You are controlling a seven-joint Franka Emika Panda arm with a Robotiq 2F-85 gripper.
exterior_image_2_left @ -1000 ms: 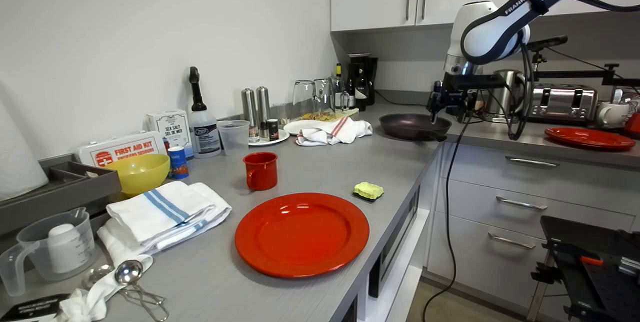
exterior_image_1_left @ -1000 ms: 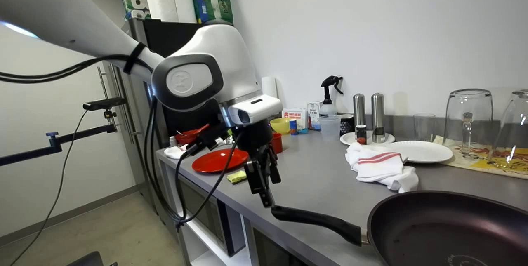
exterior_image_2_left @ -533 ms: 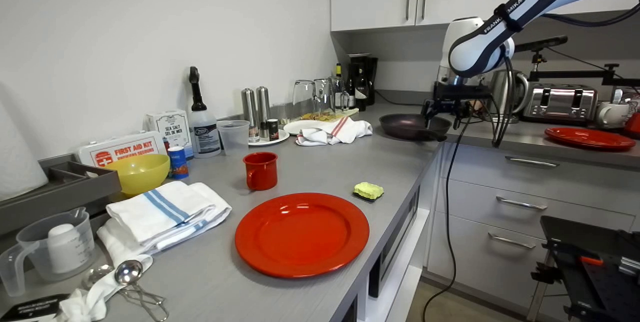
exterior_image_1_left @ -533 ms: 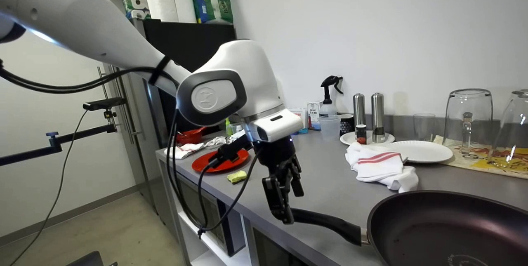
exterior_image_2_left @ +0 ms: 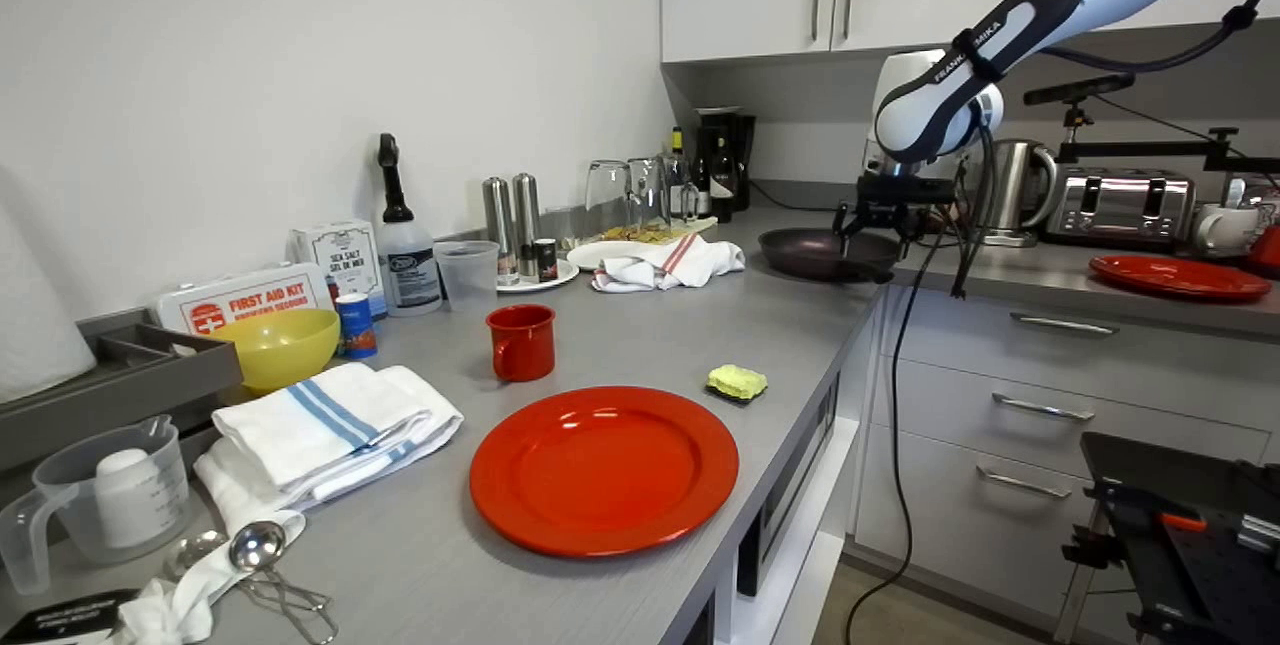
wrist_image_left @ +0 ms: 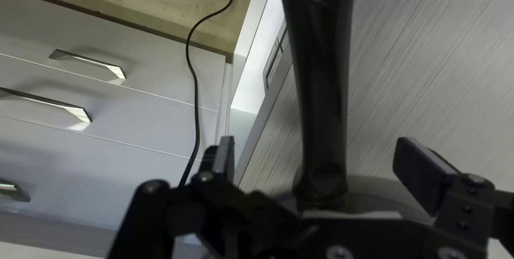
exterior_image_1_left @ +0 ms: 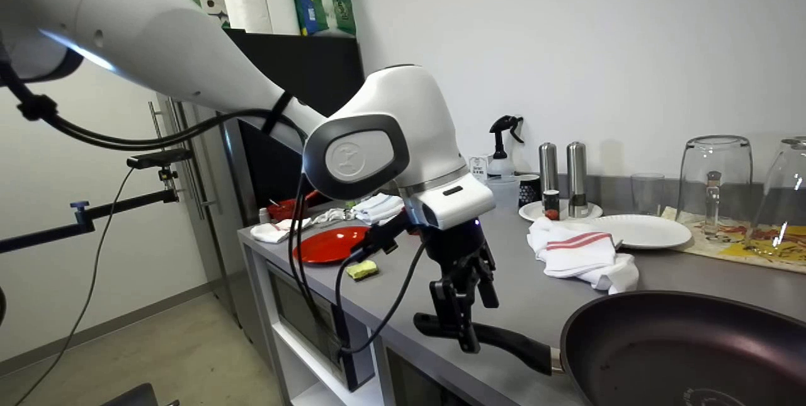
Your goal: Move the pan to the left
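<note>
The black pan (exterior_image_1_left: 667,349) sits on the grey counter at the right of an exterior view, its long handle (exterior_image_1_left: 519,346) pointing left toward the counter's front edge. It also shows far back in an exterior view (exterior_image_2_left: 800,250). In the wrist view the handle (wrist_image_left: 323,90) runs down the middle, with part of the pan's rim at its lower end. My gripper (wrist_image_left: 316,146) is open, one finger on each side of the handle with gaps to both. In an exterior view the gripper (exterior_image_1_left: 480,324) points down around the handle. Most of the pan is hidden in the wrist view.
A white towel with red stripes (exterior_image_1_left: 579,248) lies behind the pan, near a white plate (exterior_image_1_left: 642,231) and glass jars (exterior_image_1_left: 716,186). To the left are a sponge (exterior_image_1_left: 362,269) and a red plate (exterior_image_2_left: 604,470). The counter's front edge is close to the handle.
In an exterior view the gripper has moved right and slightly down, from the handle's free end to around its middle part. The pan has not moved.
</note>
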